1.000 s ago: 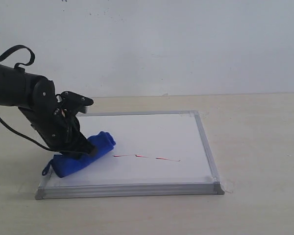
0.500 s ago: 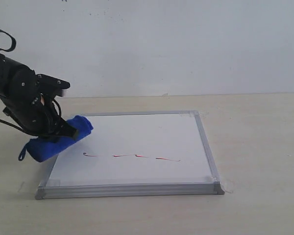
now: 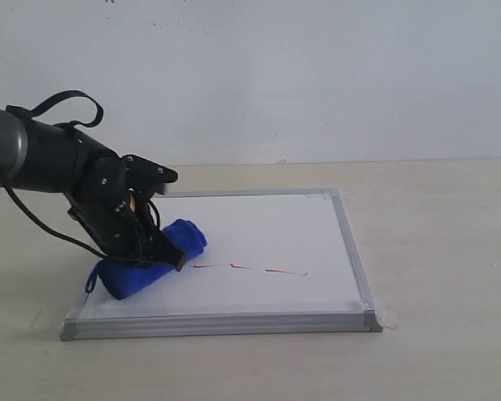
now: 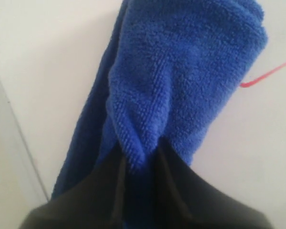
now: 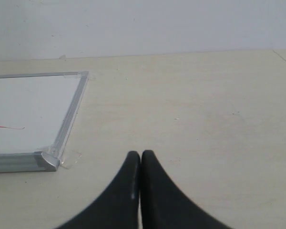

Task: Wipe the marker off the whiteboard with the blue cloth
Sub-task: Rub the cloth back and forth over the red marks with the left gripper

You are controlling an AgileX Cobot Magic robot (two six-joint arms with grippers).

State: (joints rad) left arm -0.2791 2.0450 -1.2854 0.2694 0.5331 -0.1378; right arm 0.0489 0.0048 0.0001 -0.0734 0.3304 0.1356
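Observation:
The whiteboard (image 3: 259, 230) lies flat on the table, silver-framed. My left gripper (image 3: 154, 251) is shut on the blue cloth (image 3: 150, 261), which rests on the board's near-left part. In the left wrist view the cloth (image 4: 181, 76) fills the middle, pinched between my dark fingers (image 4: 105, 191). The red marker line (image 3: 249, 268) runs rightward from just beside the cloth; its end (image 4: 269, 75) shows next to the cloth's edge. My right gripper (image 5: 141, 160) is shut and empty, hovering over bare table right of the board's corner (image 5: 47, 160). It is out of the exterior view.
A beige table (image 3: 442, 251) carries the board, with a pale wall behind. Clear tape (image 3: 388, 317) sits at the board's near-right corner. The left arm's black cable loop (image 3: 67, 104) rises above its wrist.
The left gripper, lifted off the board's left edge half a second ago, has come back down onto the board with the cloth. The line's left end, visible then, is now covered.

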